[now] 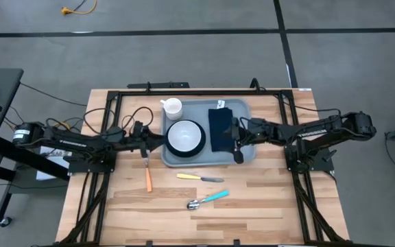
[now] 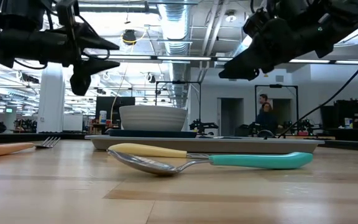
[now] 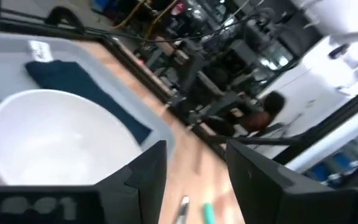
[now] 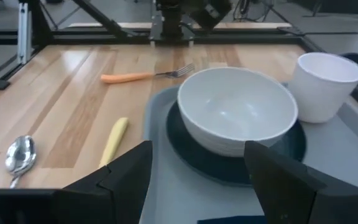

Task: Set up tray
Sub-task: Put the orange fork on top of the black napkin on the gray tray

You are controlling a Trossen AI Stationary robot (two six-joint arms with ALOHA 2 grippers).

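The grey-blue tray [image 1: 244,155] lies at the table's middle. On it, a white bowl [image 1: 184,134] sits in a dark round plate [image 1: 184,152], and a navy napkin [image 1: 219,130] lies flat to their right. A white cup [image 1: 173,107] stands at the tray's far left corner. My left gripper [image 1: 147,143] hovers open just left of the tray, with nothing between its fingers [image 3: 148,177]. My right gripper [image 1: 237,139] hangs open above the tray's right part, by the napkin, with an empty gap in the right wrist view [image 4: 197,180].
An orange-handled fork [image 1: 148,177] lies on the wood near the tray's near left corner. A yellow-handled knife [image 1: 199,178] and a teal-handled spoon [image 1: 208,199] lie nearer the front edge. A black frame [image 1: 184,91] borders the table. People stand far off in the room [image 2: 266,115].
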